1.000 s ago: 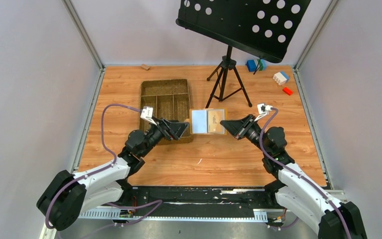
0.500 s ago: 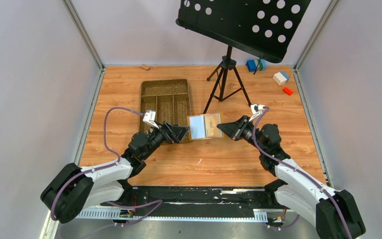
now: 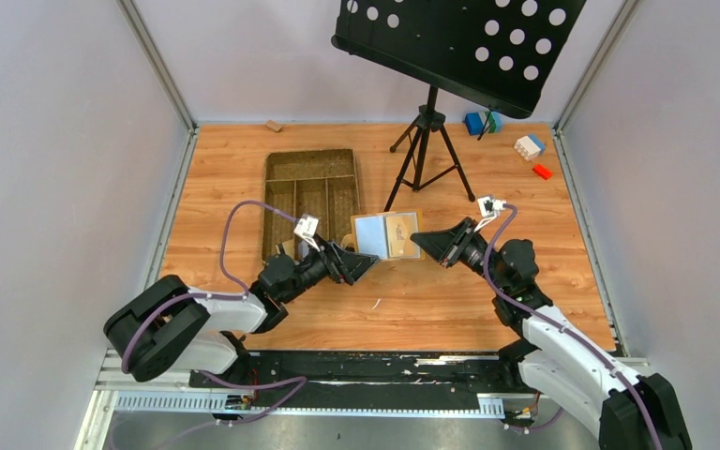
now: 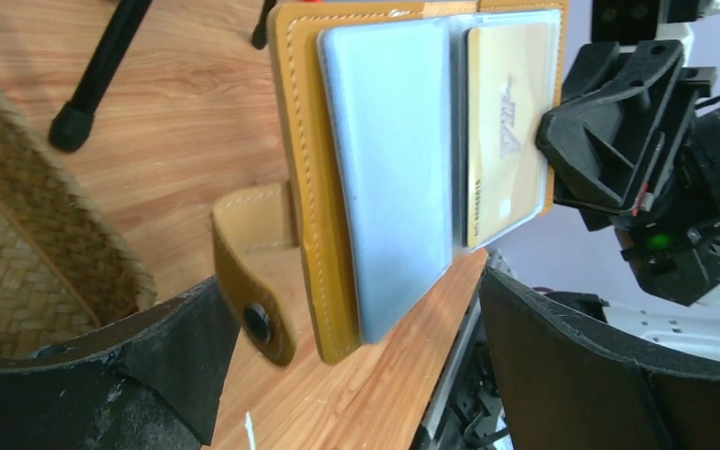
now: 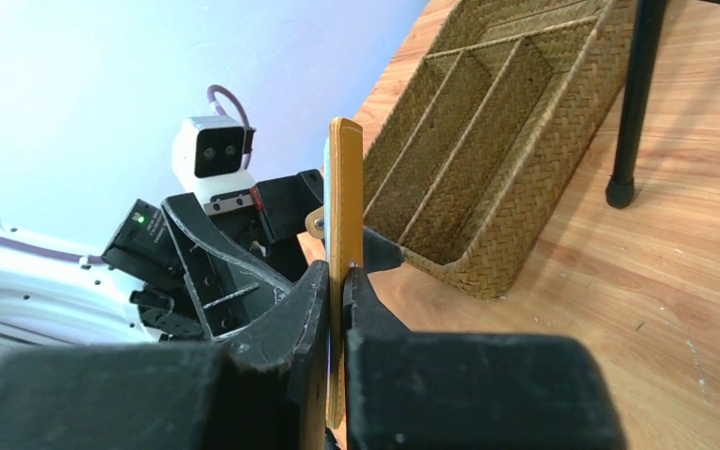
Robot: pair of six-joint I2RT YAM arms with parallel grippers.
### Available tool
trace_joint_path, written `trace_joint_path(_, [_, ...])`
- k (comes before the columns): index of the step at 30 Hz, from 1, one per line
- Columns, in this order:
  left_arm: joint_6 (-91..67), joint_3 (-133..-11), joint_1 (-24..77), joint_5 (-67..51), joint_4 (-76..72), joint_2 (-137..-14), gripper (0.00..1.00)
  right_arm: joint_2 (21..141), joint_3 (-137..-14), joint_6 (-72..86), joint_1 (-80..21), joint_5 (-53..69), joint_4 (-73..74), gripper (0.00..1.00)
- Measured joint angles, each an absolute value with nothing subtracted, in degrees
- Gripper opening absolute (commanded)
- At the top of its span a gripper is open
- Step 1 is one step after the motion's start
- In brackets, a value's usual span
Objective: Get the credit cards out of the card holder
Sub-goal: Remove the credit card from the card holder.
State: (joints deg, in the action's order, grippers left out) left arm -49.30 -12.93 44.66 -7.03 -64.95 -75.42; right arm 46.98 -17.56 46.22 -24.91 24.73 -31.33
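The card holder, mustard-yellow outside and grey-blue inside, hangs open above the table. My right gripper is shut on its right edge; in the right wrist view the holder's thin edge stands upright between the closed fingers. A tan-gold credit card sits in the right-hand pocket, beside the grey-blue pocket. The snap strap hangs at the holder's lower left. My left gripper is open just below and left of the holder, its jaws wide around the holder's lower corner without touching it.
A brown woven compartment tray lies behind the left arm, close to the holder. A black music stand on a tripod stands at the back centre. Small coloured blocks lie at the back right.
My left arm has swung right and toward the near edge, bringing its open jaws under the holder. The right gripper has kept the holder roughly where it was.
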Motion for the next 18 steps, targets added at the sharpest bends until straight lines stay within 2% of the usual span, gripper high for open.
trace_joint_path(10, [-49.8, -14.0, 44.6, -11.6, -73.8, -78.2, 0.99, 49.0, -17.5, 48.1, -24.9, 28.4, -35.2, 0.0])
trace_joint_path(18, [-49.5, -14.8, 44.6, -12.4, -74.3, -78.2, 0.8, 53.2, -17.5, 50.1, -25.0, 32.5, -39.0, 0.0])
